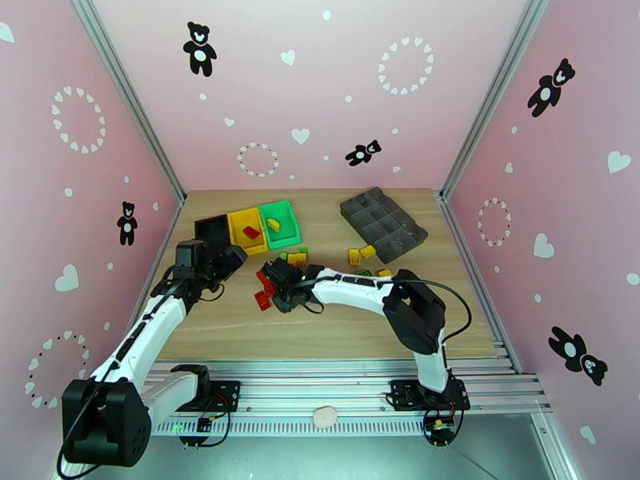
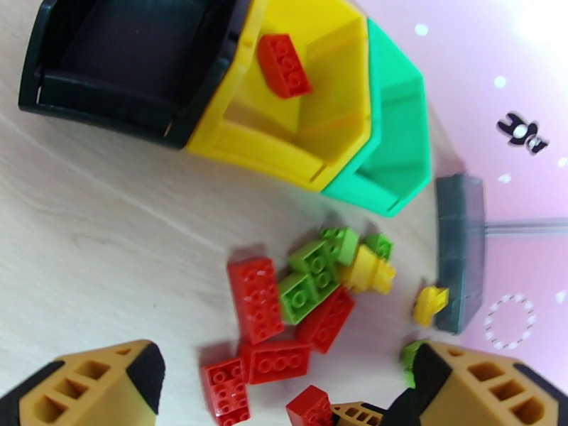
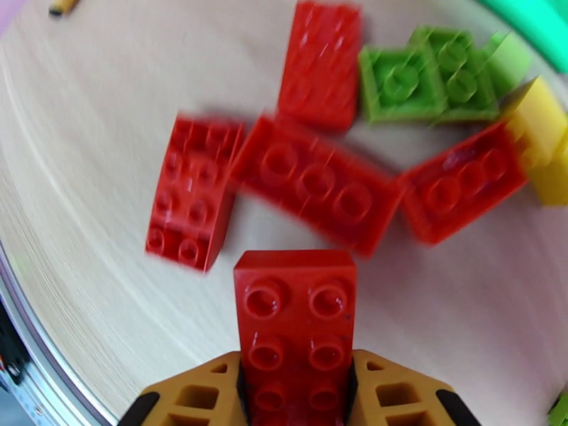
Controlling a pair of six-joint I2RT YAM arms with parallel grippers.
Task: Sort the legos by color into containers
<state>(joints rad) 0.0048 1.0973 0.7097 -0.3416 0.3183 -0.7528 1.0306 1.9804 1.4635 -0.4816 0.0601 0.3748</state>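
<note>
Right end effector (image 3: pixel 297 383) pinches red brick (image 3: pixel 297 307) by its end, left end effector (image 2: pixel 284 392) wide; shallow grip may let it twist loose before bins (image 1: pixel 244 214) at 11 o'clock.

On the worktop (image 1: pixel 320 338), three bins stand side by side toward 11 o'clock: the left bin (image 1: pixel 214 230), the middle bin (image 1: pixel 238 222) with a brick (image 1: pixel 251 232) in it, and the right bin (image 1: pixel 288 222) with a second brick (image 1: pixel 274 226) inside. The compartment tray (image 1: pixel 382 222) lies well apart at 1 o'clock, and a heap of loose bricks (image 1: pixel 297 257) lies at the right bin's 6 o'clock, with stray bricks (image 1: pixel 354 256) between heap and tray. At the heap's 7 o'clock edge, a held brick (image 3: pixel 295 299) sits between the fingers of the right end effector (image 3: pixel 297 363).
</note>
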